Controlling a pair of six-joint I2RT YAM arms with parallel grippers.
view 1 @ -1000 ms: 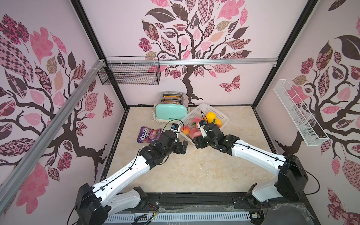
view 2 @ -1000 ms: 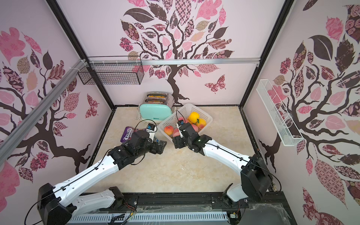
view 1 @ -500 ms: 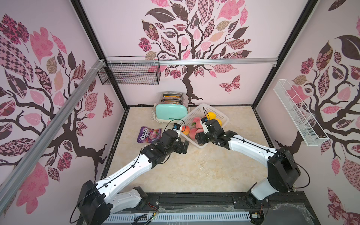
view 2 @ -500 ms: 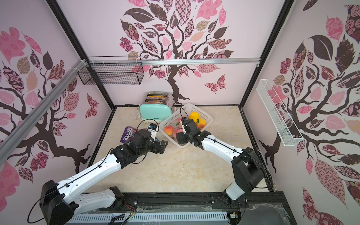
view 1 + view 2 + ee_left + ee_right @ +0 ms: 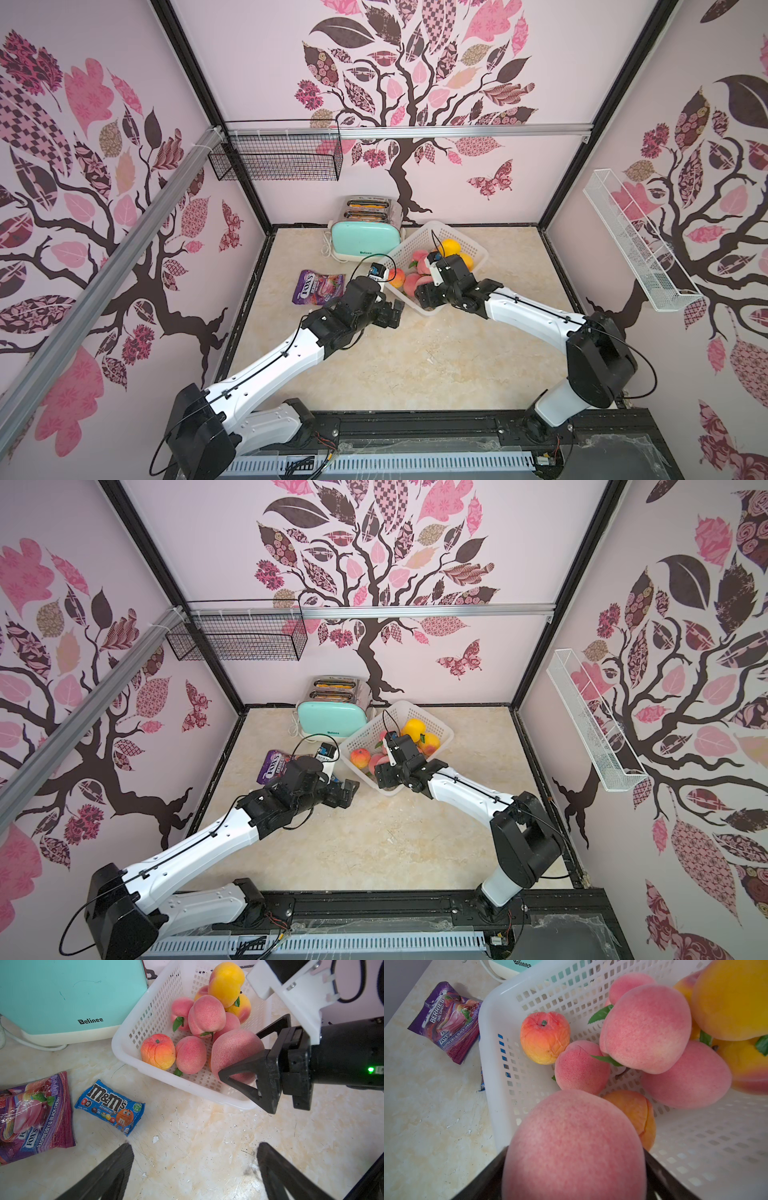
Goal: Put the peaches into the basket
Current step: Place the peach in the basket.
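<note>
The right gripper [image 5: 239, 1057] is clamped on a pink peach [image 5: 573, 1142], one finger on each side, and holds it over the basket [image 5: 187, 1086] close to the front rim. Under and beyond it the other peaches [image 5: 205, 1016] lie piled in the basket: pink ones, two yellow ones at the back and an orange-red one [image 5: 158, 1051] at the corner. The left gripper [image 5: 194, 1145] hangs over the table [image 5: 207, 1122] just outside the basket's rim, its jaws wide apart with nothing between them. An M&M's pack [image 5: 110, 1105] and a candy bag [image 5: 35, 1113] lie flat on the table nearby. The toaster [image 5: 62, 991] stands just beside the basket.
</note>
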